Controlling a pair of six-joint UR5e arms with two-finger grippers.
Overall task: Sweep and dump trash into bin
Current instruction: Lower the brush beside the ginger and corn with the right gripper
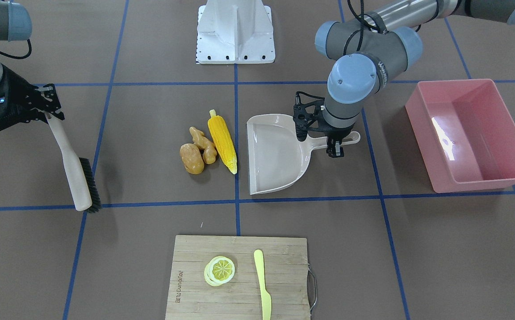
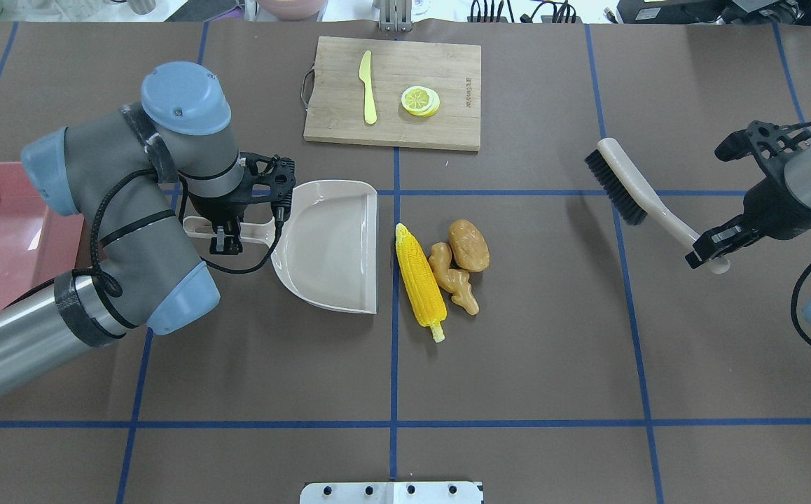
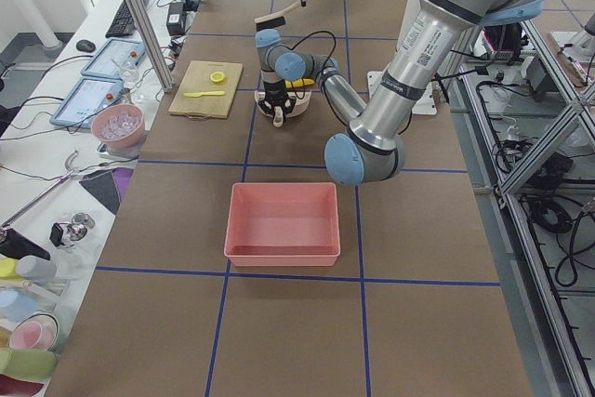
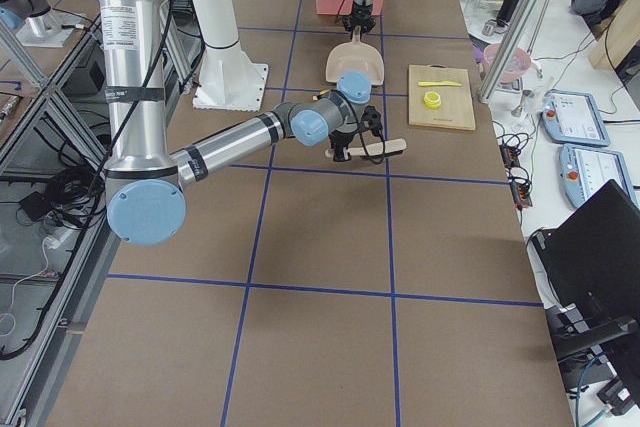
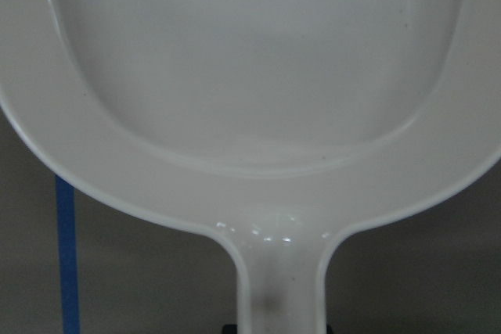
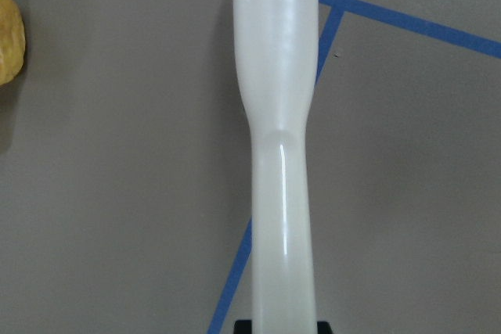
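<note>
The left gripper (image 2: 226, 243) is clamping the dustpan (image 2: 332, 245) by its handle, with the pan reaching out ahead of its fingers. Just past the pan's open edge, on the far side from this gripper, the corn (image 2: 419, 280) is lying alongside that edge. The ginger (image 2: 452, 277) is touching the corn, and the potato (image 2: 468, 245) is sitting against the ginger. The bin (image 1: 462, 91) is standing behind the left gripper, on the side away from the pan. The right gripper (image 2: 709, 250) is gripping the brush (image 2: 629, 189) by the handle's end and holding it off the table (image 2: 517, 364). The bristles are facing the trash, which is lying between the two grippers.
</note>
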